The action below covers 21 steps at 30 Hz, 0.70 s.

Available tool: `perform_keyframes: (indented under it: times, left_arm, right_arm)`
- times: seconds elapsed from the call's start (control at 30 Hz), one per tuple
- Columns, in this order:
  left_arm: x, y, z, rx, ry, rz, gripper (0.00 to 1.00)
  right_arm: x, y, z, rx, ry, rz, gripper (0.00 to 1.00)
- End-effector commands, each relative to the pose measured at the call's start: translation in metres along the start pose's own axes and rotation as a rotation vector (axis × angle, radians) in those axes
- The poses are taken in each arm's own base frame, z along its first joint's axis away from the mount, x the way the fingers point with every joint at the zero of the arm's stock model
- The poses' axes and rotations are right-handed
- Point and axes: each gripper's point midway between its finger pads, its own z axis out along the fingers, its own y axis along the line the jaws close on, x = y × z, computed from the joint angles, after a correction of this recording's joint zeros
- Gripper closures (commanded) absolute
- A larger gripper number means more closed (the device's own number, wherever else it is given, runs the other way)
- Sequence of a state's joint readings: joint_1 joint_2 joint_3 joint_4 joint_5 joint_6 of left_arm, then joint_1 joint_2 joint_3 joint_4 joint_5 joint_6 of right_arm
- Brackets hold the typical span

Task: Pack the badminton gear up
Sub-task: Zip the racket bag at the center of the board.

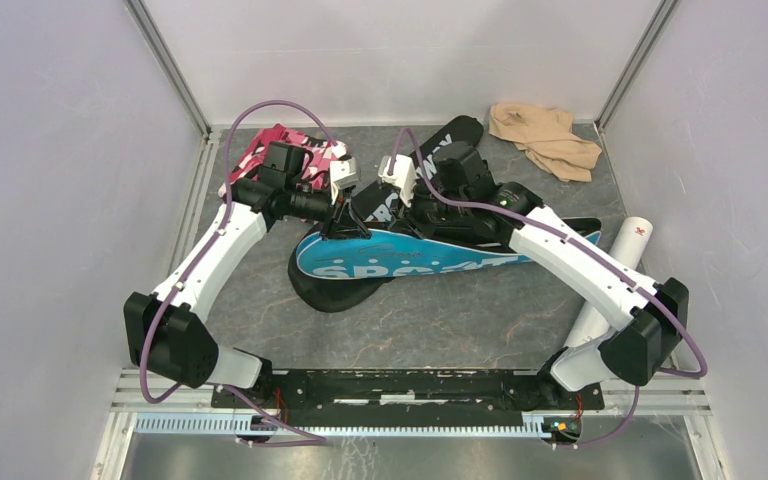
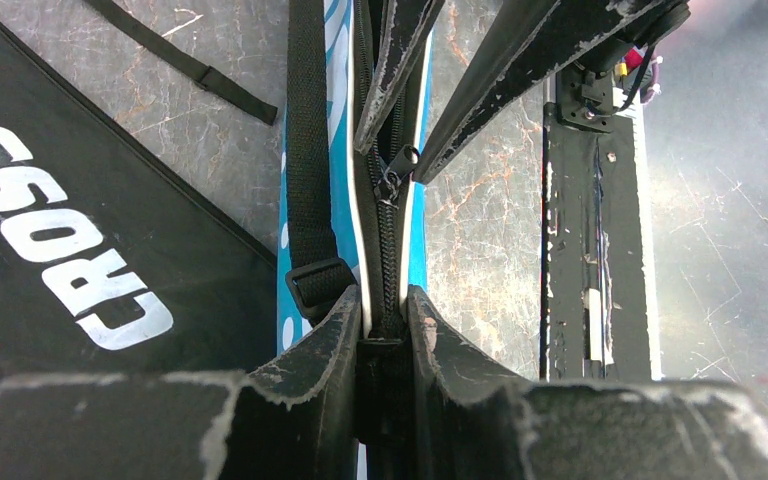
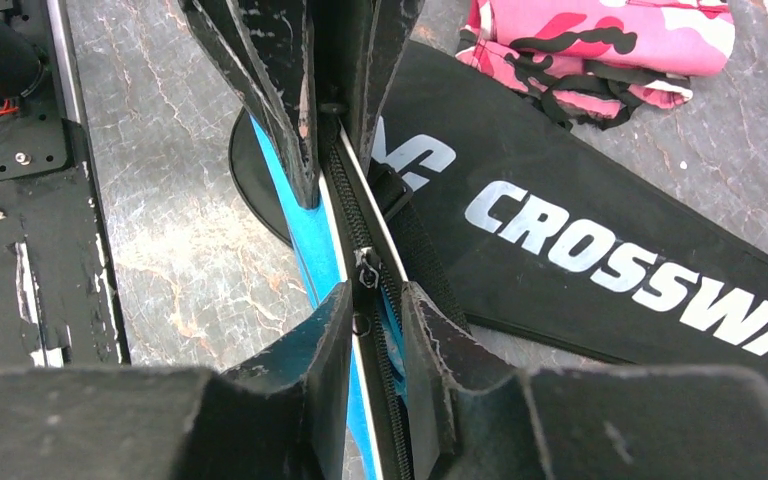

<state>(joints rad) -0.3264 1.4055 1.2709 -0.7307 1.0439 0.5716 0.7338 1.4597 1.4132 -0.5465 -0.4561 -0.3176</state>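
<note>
Blue racket-shaped "SPORT" cover [image 1: 400, 262]: lies mid-bench, handle end pointing toward my right arm. Its head overlaps the head of the black racket-shaped "CROSSWAY" cover [image 1: 458, 135], which runs diagonally away to the far side.

Left jaws: closed down on the zipped edge of the blue cover. Both fingers [image 2: 310, 360] press against the white piping and black zip tape, with nothing but that edge between them. Firm hold.

Right jaws: facing the left ones along the same edge, just beside them. Fingers [image 3: 325, 370] stand a narrow way apart and straddle the zip line. The small metal zip pull [image 3: 367, 272] sits right at their tips. From the left wrist view the two tips flank the pull. I cannot tell whether they actually pinch it or only bracket it.

A black webbing strap [image 2: 307, 150] with a plastic buckle runs along the blue cover beside the zip.

White tube [image 1: 625, 250]: lies at the right edge of the grey marbled bench [image 1: 460, 320], partly hidden behind my right arm, close beside the blue cover's handle end.

Pink camouflage cloth [image 1: 275, 150]: bunched in the far left corner, just behind my left wrist, touching the black cover's edge.

Crumpled beige cloth [image 1: 545, 135]: far right corner, apart from everything else.
</note>
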Motion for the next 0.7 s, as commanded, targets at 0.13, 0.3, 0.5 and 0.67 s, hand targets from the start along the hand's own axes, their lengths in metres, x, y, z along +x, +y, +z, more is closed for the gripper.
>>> perform_keyframes:
  times: [0.13,0.3,0.5,0.67]
  left_arm:
    - [-0.0051,0.0054,-0.0041,-0.029,0.007,-0.032,0.98]
    - [-0.0055,0.0052,-0.0042,-0.030,0.007,-0.030,0.98]
    - [-0.0056,0.0055,-0.0045,-0.034,0.008,-0.029,0.98]
    - [-0.0061,0.0062,-0.0051,-0.039,0.009,-0.024,0.98]
  right_arm:
    - [-0.0155,-0.0033,0.0020,0.035,-0.016,-0.024,0.70]
    - [-0.0124,-0.0012,0.0046,0.036,0.000,-0.035,0.70]
    - [-0.0106,-0.0018,0.0049,0.043,0.022,-0.057,0.82]
    - [-0.0136,-0.0081,-0.0003,0.074,0.034,-0.091,0.96]
